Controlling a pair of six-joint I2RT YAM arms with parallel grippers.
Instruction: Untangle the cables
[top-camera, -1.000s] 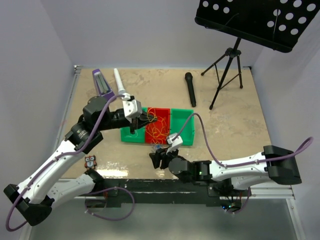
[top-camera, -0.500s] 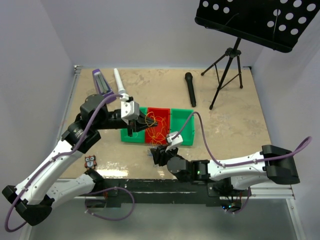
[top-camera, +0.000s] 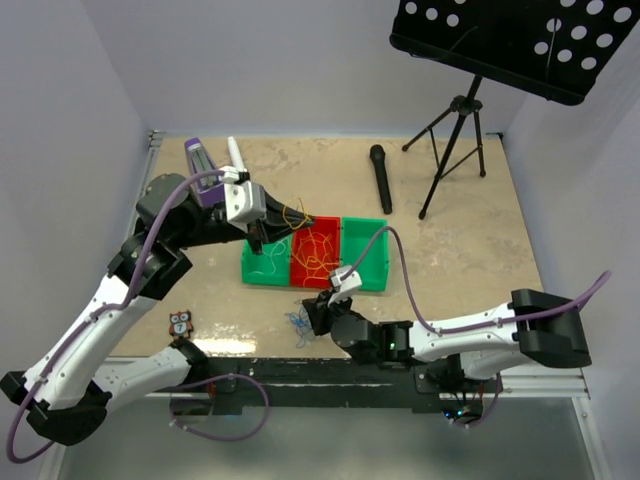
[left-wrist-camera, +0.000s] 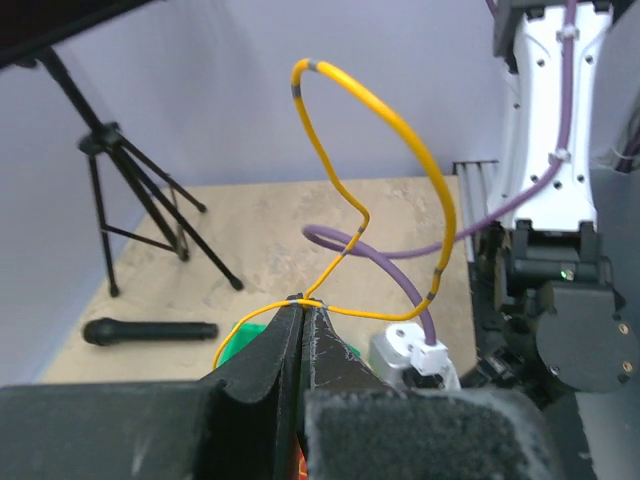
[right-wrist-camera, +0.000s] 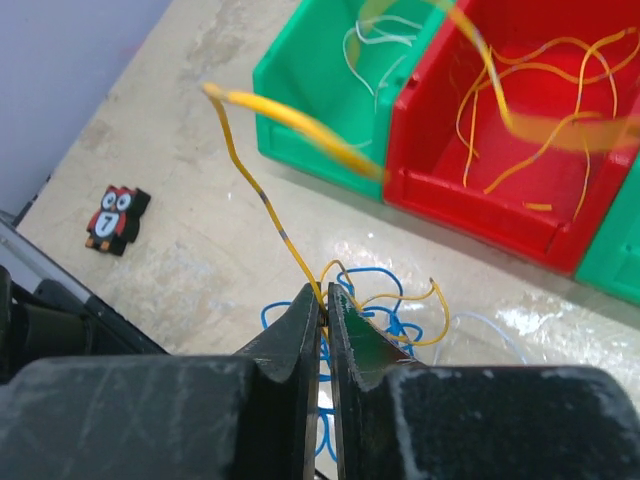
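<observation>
A small tangle of blue cables (top-camera: 297, 322) (right-wrist-camera: 400, 325) lies on the table in front of the bins, with a thin white cable (right-wrist-camera: 480, 325) beside it. My right gripper (top-camera: 312, 318) (right-wrist-camera: 327, 295) is above this tangle, shut on a yellow cable (right-wrist-camera: 255, 185) that rises out of it. My left gripper (top-camera: 258, 232) (left-wrist-camera: 303, 303) hangs above the bins, shut on a looping yellow cable (left-wrist-camera: 400, 125) (top-camera: 290, 215). Several orange-yellow cables lie in the red bin (top-camera: 318, 250) (right-wrist-camera: 450, 185). White ones lie in the left green bin (top-camera: 265, 262) (right-wrist-camera: 300, 80).
Another green bin (top-camera: 365, 245) sits right of the red one. A black microphone (top-camera: 380, 178) and a music stand's tripod (top-camera: 455, 150) stand at the back. A purple-white object (top-camera: 205, 165) and a white tube (top-camera: 237, 160) lie back left; an owl figure (top-camera: 180, 322) (right-wrist-camera: 117, 218) lies near left.
My right gripper has closed on the yellow cable at the blue tangle. My left gripper has moved up, drawing its yellow cable out of the red bin.
</observation>
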